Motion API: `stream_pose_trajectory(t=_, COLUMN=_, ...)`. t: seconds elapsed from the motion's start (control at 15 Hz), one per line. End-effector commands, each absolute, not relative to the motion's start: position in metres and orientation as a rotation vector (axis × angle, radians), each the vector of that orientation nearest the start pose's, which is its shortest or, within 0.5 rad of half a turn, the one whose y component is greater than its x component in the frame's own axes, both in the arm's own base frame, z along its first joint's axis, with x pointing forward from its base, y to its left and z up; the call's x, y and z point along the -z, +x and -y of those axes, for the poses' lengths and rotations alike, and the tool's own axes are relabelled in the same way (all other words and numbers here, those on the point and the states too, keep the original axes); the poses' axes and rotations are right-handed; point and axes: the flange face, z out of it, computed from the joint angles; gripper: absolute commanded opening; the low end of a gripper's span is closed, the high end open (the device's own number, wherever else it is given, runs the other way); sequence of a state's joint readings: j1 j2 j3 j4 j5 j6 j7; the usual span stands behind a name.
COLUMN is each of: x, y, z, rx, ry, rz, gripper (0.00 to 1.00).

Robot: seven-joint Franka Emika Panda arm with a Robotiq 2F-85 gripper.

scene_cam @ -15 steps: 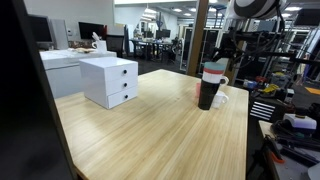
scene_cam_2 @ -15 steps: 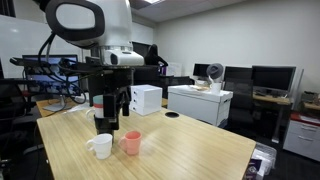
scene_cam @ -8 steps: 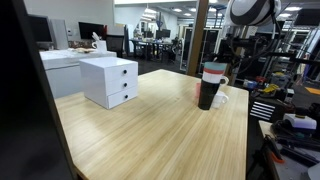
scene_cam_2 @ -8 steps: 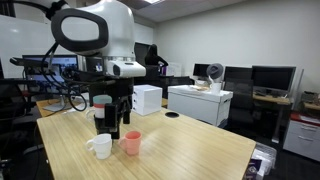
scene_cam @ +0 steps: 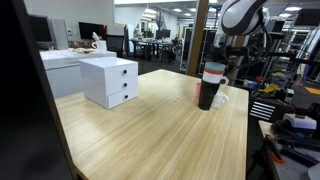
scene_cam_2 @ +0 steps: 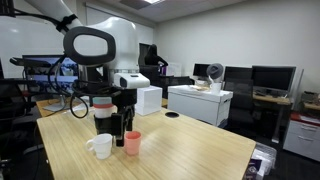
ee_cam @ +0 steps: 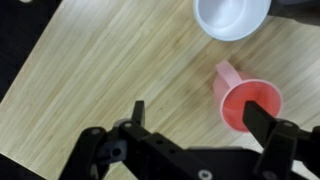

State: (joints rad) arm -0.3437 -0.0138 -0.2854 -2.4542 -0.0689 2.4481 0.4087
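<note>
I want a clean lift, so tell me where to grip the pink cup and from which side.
Come straight down from above: the pink cup stands upright with its mouth open. Pinch its rim on the side away from the handle, which points toward the white cup; that side is probably freer. The open gripper is only partly over the cup, with one finger above its rim.

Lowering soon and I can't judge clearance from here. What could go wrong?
1. In the wrist view the pink cup sits under one finger of the open gripper, not between the two. A straight descent could hit its rim and tip it.
2. The white mug stands close beside it, so a shoved cup may knock into it.
3. A dark tumbler stands near the gripper, and a sideways swing might clip it.
</note>
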Motion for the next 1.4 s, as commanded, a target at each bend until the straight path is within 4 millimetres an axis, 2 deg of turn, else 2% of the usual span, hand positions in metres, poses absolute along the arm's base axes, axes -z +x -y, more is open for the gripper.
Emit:
stream_pose_trajectory(t=0.0, x=-0.293, y=0.405, z=0.283, rx=0.011, ry=-2.826, rz=-1.464, gripper=1.0)
stream_pose_trajectory(t=0.33, x=-0.281, y=0.422, z=0.283, rx=-0.016, ry=-2.843, rz=-1.445, gripper=1.0)
stream_pose_trajectory(t=0.73, x=-0.263, y=0.423, z=0.282, rx=-0.078, ry=-2.827, rz=-1.462, gripper=1.0)
stream_pose_trajectory(t=0.8, x=-0.263, y=0.422, z=0.283, rx=-0.084, ry=-2.825, rz=-1.469, gripper=0.75)
stream_pose_trajectory(t=0.93, x=-0.263, y=0.421, z=0.284, rx=-0.087, ry=-2.82, rz=-1.476, gripper=0.67)
stream_pose_trajectory(t=1.33, x=-0.265, y=0.417, z=0.285, rx=-0.087, ry=-2.806, rz=-1.496, gripper=0.25)
